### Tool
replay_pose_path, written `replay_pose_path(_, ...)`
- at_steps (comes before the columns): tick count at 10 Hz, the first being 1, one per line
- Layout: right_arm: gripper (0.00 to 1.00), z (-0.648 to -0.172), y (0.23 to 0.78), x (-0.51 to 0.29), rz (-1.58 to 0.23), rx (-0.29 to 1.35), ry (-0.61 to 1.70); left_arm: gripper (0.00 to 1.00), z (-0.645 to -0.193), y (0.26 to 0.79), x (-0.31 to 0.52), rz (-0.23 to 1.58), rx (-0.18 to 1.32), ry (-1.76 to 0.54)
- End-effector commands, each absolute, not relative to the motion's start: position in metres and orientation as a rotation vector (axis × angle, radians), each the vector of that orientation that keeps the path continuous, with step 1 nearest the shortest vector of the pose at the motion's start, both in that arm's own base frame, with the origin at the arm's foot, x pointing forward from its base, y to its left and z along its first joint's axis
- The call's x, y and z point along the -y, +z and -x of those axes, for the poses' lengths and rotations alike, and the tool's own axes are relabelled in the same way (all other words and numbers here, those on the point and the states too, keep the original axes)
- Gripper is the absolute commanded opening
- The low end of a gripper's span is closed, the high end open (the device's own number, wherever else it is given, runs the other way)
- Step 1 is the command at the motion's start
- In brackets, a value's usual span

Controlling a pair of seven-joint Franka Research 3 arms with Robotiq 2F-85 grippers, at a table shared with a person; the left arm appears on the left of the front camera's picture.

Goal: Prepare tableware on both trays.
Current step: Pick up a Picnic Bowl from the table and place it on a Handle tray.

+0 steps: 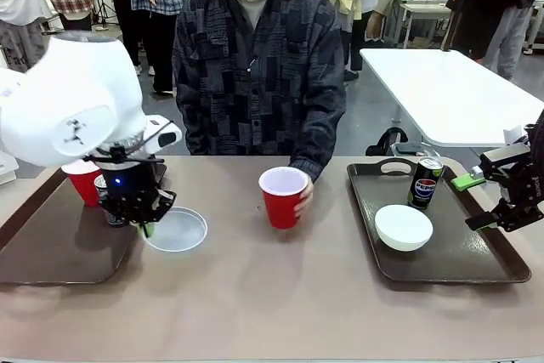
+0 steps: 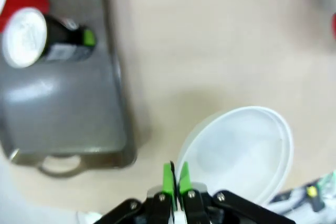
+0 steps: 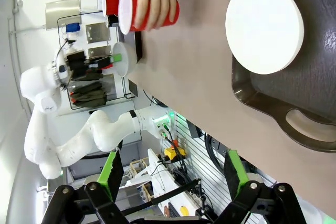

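Behind the tan table (image 1: 272,295), people stand around in a big room, and one person sits right across from the robot.

The left gripper (image 1: 146,229) pinches the near rim of a small white bowl (image 1: 176,229). Its green pads (image 2: 168,178) are almost together, with the thin rim between them. The bowl hangs above the table, stretching away from the fingers. Just beside the gripper, on its other side, is the left tray (image 1: 51,244). A red cup (image 1: 84,181) and a dark can (image 2: 50,42) already stand on that tray, behind the gripper.

The right gripper (image 1: 501,201) hangs over the outer edge of the right tray (image 1: 459,252). Its fingers are spread wide and hold nothing. A Pepsi can (image 1: 425,182) and another white bowl (image 1: 403,227) sit on this tray, toward the middle of the table from that gripper.

The person's hand (image 1: 304,197) holds a second red cup (image 1: 282,196) in the middle of the table, well apart from both grippers.

I think the job now is to get the pinched bowl onto the left tray. To do it well, keep the pinch tight, because the rim is thin and could slip. Keep the bowl high enough to clear the tray's raised edge. Set it down on a bare spot, away from the cup and can, so nothing tips.
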State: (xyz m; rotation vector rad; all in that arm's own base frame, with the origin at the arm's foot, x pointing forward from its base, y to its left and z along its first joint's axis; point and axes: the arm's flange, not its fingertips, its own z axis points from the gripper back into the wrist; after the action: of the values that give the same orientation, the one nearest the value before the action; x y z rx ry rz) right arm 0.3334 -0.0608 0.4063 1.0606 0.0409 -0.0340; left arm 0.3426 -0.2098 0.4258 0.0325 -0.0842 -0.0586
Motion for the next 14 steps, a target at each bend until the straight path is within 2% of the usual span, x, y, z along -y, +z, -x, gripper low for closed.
replay_pose_path(1,1.0,-0.332,0.407,0.061,-1.076,-0.037,-0.031,0.0,-0.312,0.46,0.19,-0.067,0.101,-0.07)
replay_pose_path(4,1.0,-0.332,0.407,0.061,-1.076,-0.037,-0.031,0.0,-0.302,0.466,0.127,-0.102,0.06,-0.031)
replay_pose_path(8,1.0,-0.332,0.407,0.061,-1.076,-0.037,-0.031,0.0,-0.3,0.436,0.031,-0.068,0.058,0.073)
replay_pose_path(14,1.0,-0.332,0.407,0.061,-1.076,-0.037,-0.031,0.0,-0.332,0.36,-0.006,-0.07,0.015,0.16)
